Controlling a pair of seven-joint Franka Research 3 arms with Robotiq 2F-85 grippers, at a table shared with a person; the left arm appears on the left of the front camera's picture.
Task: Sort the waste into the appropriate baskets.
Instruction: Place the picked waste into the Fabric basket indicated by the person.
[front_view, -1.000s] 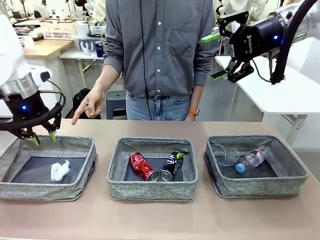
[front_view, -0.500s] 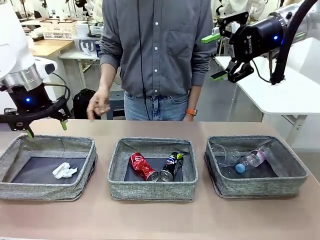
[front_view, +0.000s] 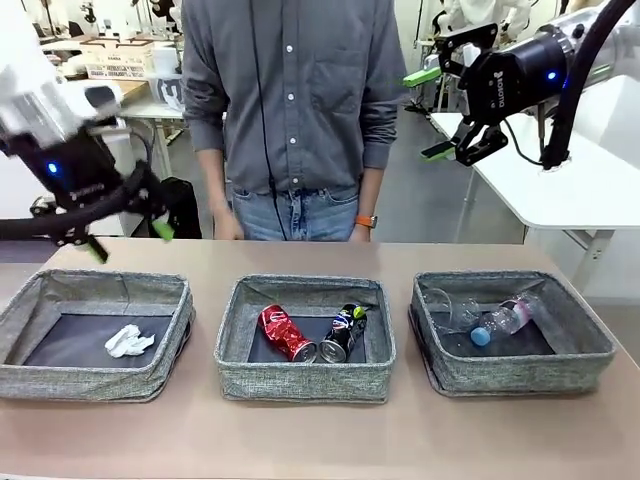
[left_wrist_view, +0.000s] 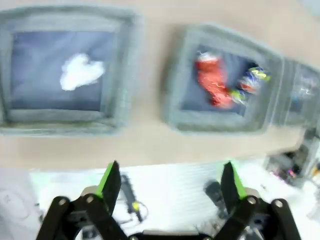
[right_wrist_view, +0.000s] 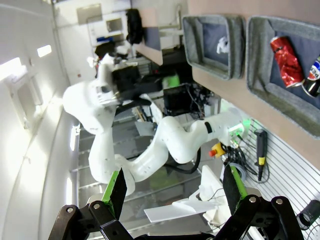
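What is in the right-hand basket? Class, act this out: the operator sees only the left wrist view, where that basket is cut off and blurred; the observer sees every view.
Observer: The right basket holds a clear plastic bottle with a blue cap and a clear plastic cup.
Operator: Where is the other arm's gripper?
Observer: The right gripper hangs open and empty, high above the table, on that basket's side.
Operator: Is anyone at the table?
Observer: A person stands at the far side, behind the middle basket.
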